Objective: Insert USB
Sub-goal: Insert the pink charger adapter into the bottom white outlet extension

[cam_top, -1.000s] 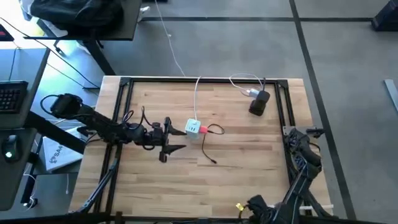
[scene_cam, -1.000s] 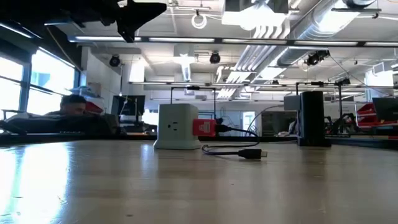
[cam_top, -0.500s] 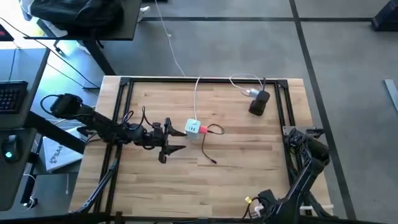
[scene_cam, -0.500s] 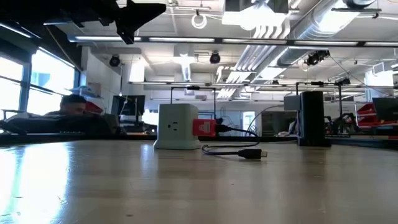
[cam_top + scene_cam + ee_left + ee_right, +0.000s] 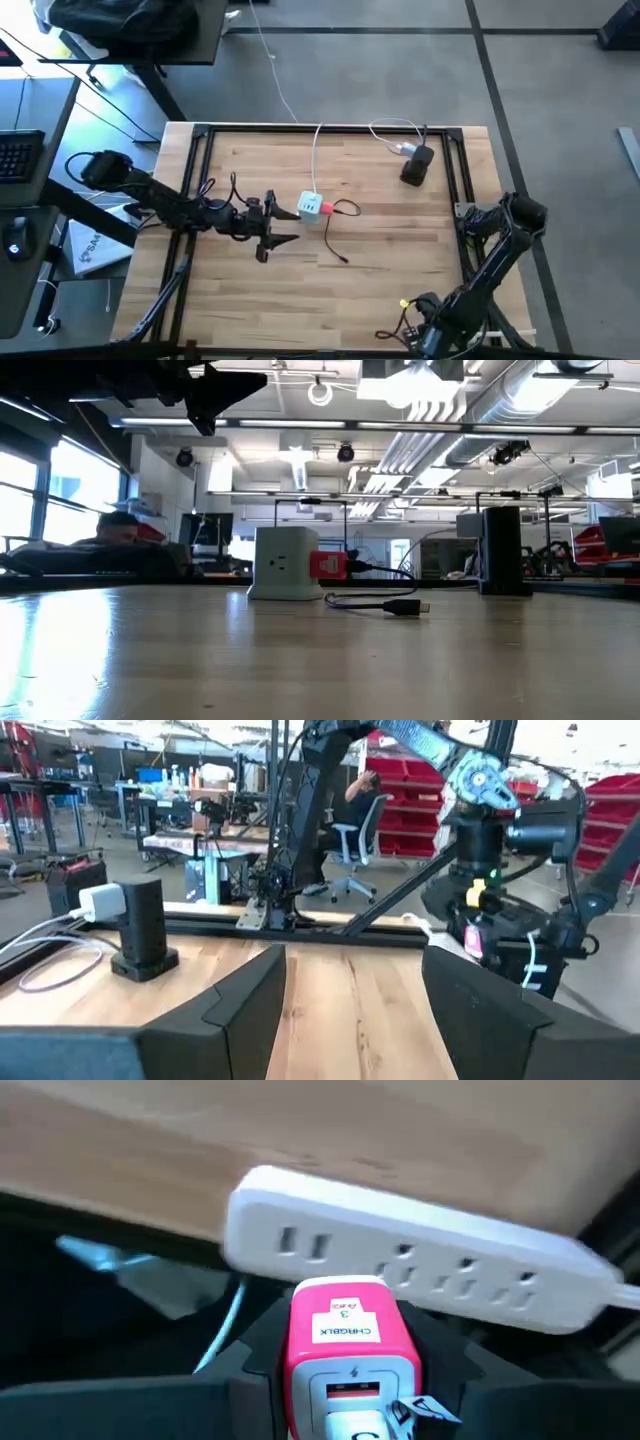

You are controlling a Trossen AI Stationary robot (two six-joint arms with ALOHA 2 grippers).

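- The USB [image 5: 326, 209], a red-pink plug, lies mid-table touching the right side of the white charger cube [image 5: 311, 204]. Its black cable [image 5: 333, 250] trails toward the near side.
- The left gripper [image 5: 272, 226] hangs just left of the cube, raised, fingers wide apart and empty.
- The right gripper [image 5: 415, 325] is off the near right edge, clamped on a pink-and-white block [image 5: 350, 1345] close to a white power strip [image 5: 420, 1265].
- The plug looks at or in its port; whether it is fully seated cannot be told.
- Next would be checking or pressing it home, cube braced.
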